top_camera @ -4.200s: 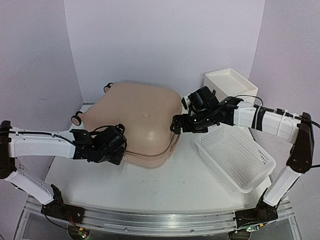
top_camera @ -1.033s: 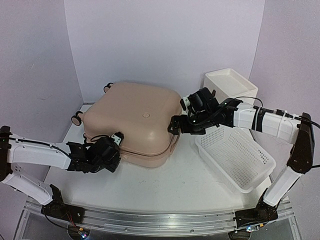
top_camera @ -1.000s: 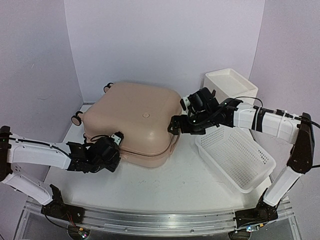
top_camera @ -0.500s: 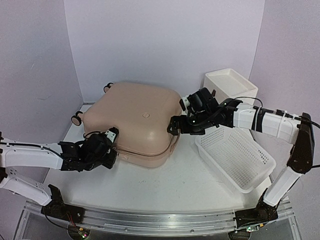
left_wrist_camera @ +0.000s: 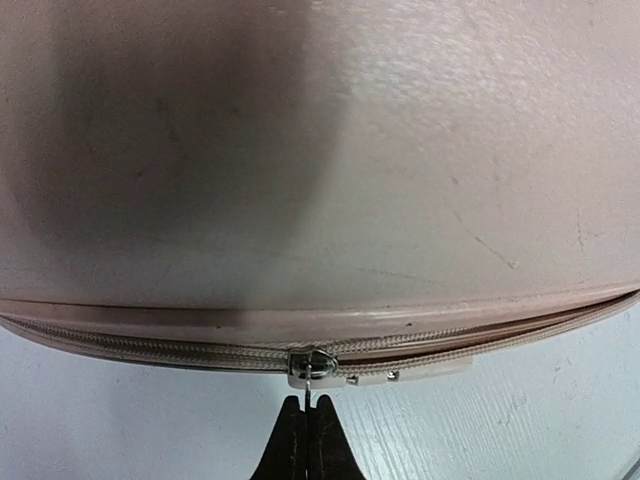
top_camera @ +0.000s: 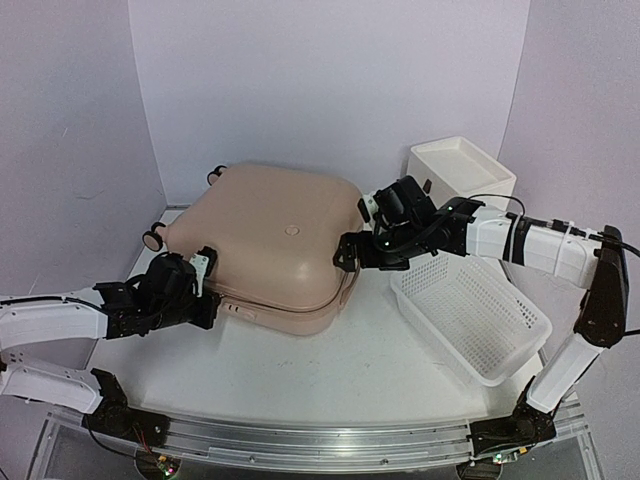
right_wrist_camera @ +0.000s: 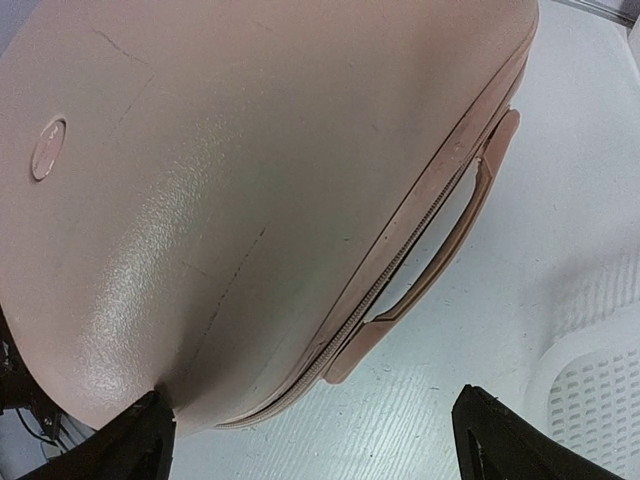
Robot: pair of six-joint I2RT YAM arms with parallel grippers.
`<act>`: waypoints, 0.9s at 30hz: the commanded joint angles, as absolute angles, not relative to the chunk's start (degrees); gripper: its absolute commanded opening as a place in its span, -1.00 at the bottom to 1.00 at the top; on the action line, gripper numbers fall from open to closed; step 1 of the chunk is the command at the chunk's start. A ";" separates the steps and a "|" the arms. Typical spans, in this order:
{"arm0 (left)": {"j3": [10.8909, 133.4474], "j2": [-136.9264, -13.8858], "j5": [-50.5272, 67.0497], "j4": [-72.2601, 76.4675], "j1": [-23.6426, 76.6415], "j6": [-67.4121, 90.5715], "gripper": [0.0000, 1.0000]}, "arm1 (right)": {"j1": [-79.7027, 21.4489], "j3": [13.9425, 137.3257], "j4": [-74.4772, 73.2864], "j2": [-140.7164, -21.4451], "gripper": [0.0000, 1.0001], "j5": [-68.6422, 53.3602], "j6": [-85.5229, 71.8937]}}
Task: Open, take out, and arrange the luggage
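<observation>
Pale-pink hard shell fills the centre of the overhead view: the luggage lies flat on the white table, lid down on its base, wheels toward the upper left. I judge the task barely begun — the opening step is in hand, and nothing has been taken out or arranged.

In the left wrist view my left gripper is pinched tight on the zipper pull at the lower centre of the frame. The teeth left of the slider are meshed. The seam to its right looks parted, though I can't be certain.

My right gripper is spread wide, holding nothing, near the side handle.

What the luggage holds is hidden. The white perforated basket at lower right shows nothing inside. The white box at upper right — only its shallow top is visible — looks bare too.
</observation>
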State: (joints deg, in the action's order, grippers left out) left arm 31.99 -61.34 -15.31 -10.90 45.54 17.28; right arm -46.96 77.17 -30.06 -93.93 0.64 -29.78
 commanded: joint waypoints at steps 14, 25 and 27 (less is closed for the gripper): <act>32.69 -60.76 -5.73 -14.32 17.83 31.39 -1.00 | -47.88 82.45 -35.60 -92.26 0.96 2.25 -23.46; 32.62 -62.89 11.45 -6.46 8.37 27.90 -1.00 | -61.32 111.76 -53.25 -108.50 0.96 9.99 3.29; 31.32 -61.50 13.78 -6.09 8.47 27.75 -1.00 | -63.10 118.15 -54.27 -113.54 0.97 11.53 7.06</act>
